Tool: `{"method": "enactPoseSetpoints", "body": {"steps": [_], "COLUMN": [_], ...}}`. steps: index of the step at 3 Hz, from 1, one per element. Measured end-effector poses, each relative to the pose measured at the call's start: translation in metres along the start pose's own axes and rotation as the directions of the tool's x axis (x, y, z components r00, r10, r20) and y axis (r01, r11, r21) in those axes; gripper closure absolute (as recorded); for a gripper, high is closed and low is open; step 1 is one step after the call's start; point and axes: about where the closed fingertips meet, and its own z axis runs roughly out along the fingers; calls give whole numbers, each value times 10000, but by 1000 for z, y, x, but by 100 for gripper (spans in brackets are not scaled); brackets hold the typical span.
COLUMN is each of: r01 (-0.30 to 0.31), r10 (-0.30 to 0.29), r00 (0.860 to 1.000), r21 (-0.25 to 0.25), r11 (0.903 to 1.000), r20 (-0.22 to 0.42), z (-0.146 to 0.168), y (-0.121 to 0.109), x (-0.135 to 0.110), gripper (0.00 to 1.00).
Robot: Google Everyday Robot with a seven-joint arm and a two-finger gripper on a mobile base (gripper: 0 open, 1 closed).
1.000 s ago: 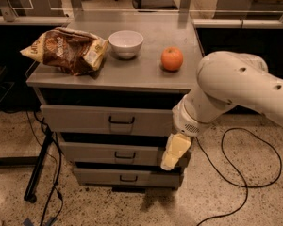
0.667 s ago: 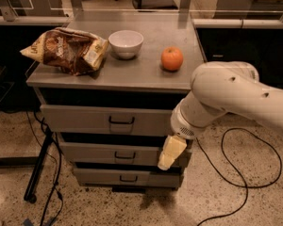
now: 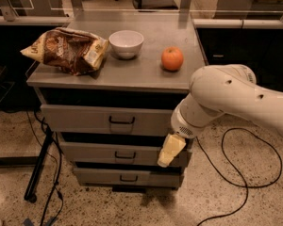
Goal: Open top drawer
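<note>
The top drawer (image 3: 80,119) is a wide grey metal drawer under the cabinet top, with a small black pull handle (image 3: 121,121) at the centre of its front. It stands pushed in. My gripper (image 3: 169,151) hangs from the white arm (image 3: 226,98) in front of the cabinet's right side, at the level of the middle drawer (image 3: 94,153), to the right of and below the top drawer's handle. It holds nothing that I can see.
On the cabinet top (image 3: 141,72) lie a brown chip bag (image 3: 66,48), a white bowl (image 3: 126,43) and an orange (image 3: 172,59). A bottom drawer (image 3: 108,177) sits lowest. Black cables (image 3: 240,173) run over the floor on the right, a stand leg (image 3: 37,168) on the left.
My arm and gripper have shifted slightly left, toward the cabinet front. The drawers have not moved.
</note>
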Motion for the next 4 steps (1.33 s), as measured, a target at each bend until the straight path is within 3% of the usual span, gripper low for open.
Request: {"method": "enactPoseSetpoints", "body": {"steps": [4], "r01": [-124], "r10": [103], "r00": [9981], "r21": [336], "r11": [9994], "r20": [612], "z": [57], "y": [-38], "x": [-32], "gripper": [0]}}
